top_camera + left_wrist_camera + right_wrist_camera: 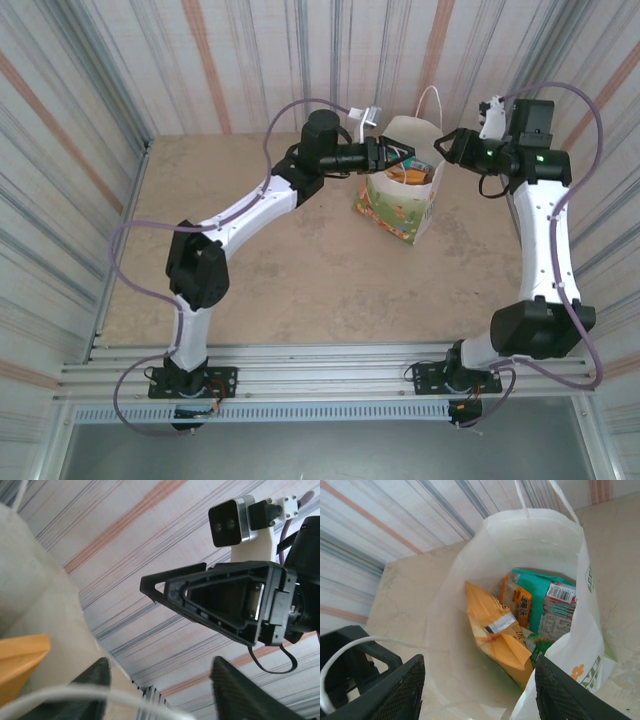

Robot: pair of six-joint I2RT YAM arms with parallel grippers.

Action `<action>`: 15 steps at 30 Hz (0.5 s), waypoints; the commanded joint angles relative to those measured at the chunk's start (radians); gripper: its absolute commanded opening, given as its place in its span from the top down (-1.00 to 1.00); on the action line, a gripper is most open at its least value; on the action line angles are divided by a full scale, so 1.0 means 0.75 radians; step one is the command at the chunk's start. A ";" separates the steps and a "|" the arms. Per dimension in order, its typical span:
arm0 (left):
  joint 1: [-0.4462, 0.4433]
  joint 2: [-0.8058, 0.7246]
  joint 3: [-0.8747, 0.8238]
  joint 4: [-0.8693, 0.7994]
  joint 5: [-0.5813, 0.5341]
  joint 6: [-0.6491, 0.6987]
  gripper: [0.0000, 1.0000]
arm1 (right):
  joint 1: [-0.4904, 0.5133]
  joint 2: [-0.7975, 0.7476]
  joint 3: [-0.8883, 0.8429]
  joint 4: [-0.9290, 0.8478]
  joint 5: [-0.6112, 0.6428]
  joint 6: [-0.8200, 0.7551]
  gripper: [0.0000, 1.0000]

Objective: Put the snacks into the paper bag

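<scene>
The white paper bag stands upright and open at the back right of the table. Inside it lie the snacks: an orange packet, a green packet and a smaller orange one. My left gripper hangs at the bag's left rim, jaws open. A thin white handle loop crosses its left finger. My right gripper is at the bag's right rim, open and looking down into the bag mouth, nothing pinched.
Striped curtain walls close in the table on three sides. The bag's other handle sticks up at the back. The beige tabletop stretches in front of the bag. The two grippers face each other closely across the bag mouth.
</scene>
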 commanded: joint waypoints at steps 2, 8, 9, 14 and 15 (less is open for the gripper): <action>-0.030 0.038 0.126 0.022 0.104 -0.037 0.80 | -0.040 -0.087 -0.065 0.035 -0.036 0.019 -0.19; 0.006 -0.114 0.041 -0.240 0.081 0.101 1.00 | -0.089 -0.072 -0.064 0.042 -0.082 0.020 -0.19; 0.017 -0.136 0.037 -0.278 0.095 0.113 1.00 | -0.092 -0.063 -0.055 0.045 -0.082 0.021 -0.20; 0.083 -0.218 0.061 -0.587 0.172 0.218 1.00 | -0.087 0.028 0.043 -0.004 -0.086 0.009 -0.26; 0.095 -0.236 0.059 -0.635 0.190 0.238 1.00 | -0.079 0.047 0.059 -0.008 -0.084 0.001 -0.27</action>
